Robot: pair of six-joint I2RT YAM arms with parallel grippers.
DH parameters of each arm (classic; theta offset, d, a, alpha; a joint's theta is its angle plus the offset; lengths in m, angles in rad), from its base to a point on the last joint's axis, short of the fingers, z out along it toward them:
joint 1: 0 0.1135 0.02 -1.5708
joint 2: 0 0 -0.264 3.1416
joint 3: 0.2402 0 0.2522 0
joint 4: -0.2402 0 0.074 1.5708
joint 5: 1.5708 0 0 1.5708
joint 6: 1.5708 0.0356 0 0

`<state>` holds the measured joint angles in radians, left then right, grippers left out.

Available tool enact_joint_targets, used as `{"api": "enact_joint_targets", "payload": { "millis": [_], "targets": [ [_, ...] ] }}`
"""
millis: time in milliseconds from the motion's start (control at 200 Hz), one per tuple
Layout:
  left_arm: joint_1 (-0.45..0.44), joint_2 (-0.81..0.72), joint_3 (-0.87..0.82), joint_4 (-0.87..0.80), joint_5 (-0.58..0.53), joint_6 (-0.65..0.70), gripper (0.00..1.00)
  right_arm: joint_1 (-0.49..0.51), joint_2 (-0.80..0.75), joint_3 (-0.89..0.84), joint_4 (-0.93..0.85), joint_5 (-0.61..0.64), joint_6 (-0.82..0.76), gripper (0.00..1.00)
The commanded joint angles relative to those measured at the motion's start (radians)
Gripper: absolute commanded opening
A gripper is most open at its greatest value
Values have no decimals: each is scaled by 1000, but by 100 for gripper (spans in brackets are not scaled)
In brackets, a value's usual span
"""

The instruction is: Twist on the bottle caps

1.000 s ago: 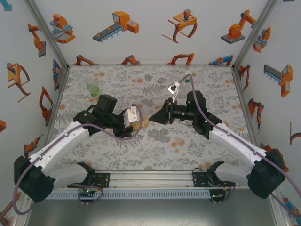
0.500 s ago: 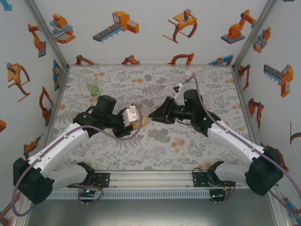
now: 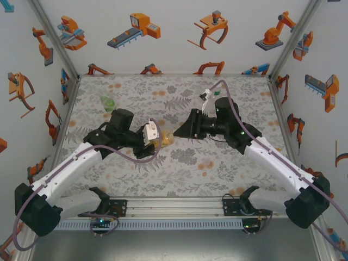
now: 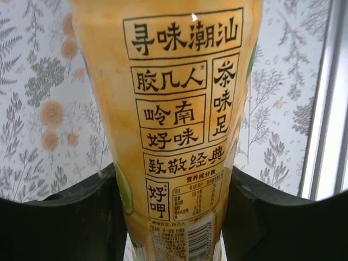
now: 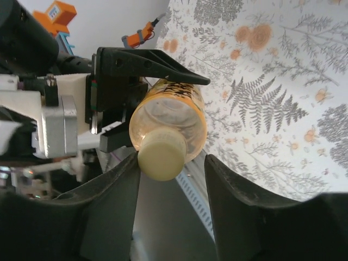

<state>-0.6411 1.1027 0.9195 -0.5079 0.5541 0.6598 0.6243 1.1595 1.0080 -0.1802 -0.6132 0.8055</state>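
Grey fern-and-flower print covers the table (image 3: 179, 174), where a small clear plastic bottle of green liquid (image 3: 107, 102) sits near the far left corner. Toward the middle, the left gripper (image 3: 156, 140) is clamped on a labelled amber-yellow plastic bottle (image 4: 174, 109), whose capped end points at the right gripper (image 5: 172, 163). That gripper's jaws stand slightly parted around the round pale yellow plastic cap (image 5: 161, 157) on the bottle's neck, with a gap at one side.

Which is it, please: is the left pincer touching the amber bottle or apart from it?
Touching. The left wrist view shows the left pincer with its fingers pressed against the amber bottle.
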Motion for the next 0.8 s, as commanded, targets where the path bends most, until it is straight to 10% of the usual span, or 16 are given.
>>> {"api": "enact_joint_targets", "payload": {
  "millis": [0, 581, 796],
  "targets": [
    [-2, -20, 15, 9, 97, 26, 0, 0, -44, 42, -33, -26, -244, 51],
    [-8, 51, 73, -136, 326, 93, 0, 2, -126, 160, -316, -415, -1484, 58],
    [-16, 91, 102, -201, 372, 115, 0, 3, -53, 216, -393, -493, -1577, 59]
  ]
}}
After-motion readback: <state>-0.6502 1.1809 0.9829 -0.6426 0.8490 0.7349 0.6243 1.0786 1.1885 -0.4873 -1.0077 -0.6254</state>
